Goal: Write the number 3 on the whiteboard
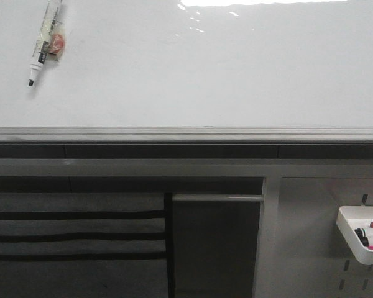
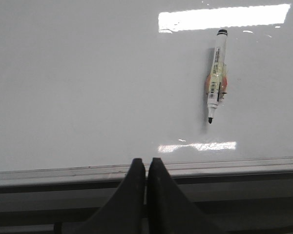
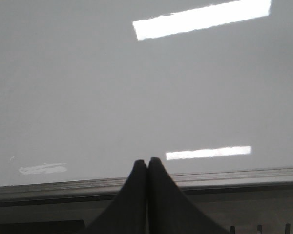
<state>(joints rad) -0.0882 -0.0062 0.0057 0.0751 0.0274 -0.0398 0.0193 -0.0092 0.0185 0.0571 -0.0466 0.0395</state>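
While the large glossy white whiteboard (image 1: 193,68) fills the upper half of the front view, a white marker with an uncapped black tip (image 1: 45,42) clings to it at about 10 o'clock, tilted with the tip toward 7 o'clock. A small orange-red patch sits against the marker's barrel, and what it is cannot be told. No digit 3 shows on the board; its surface carries only bright glare streaks along the 12 o'clock edge. A grey metal lower edge (image 1: 186,133) runs the board's full width, with dark panels beneath it. At 4 o'clock a small white plastic tray (image 1: 351,231) hangs on a grey slotted panel, holding markers with red and pink ends.

In the left wrist view the left gripper (image 2: 146,163) has its 2 dark fingers pressed together, holding nothing, in front of the board's lower edge, well apart from the marker. In the right wrist view the right gripper (image 3: 147,163) likewise has its fingers together and empty.
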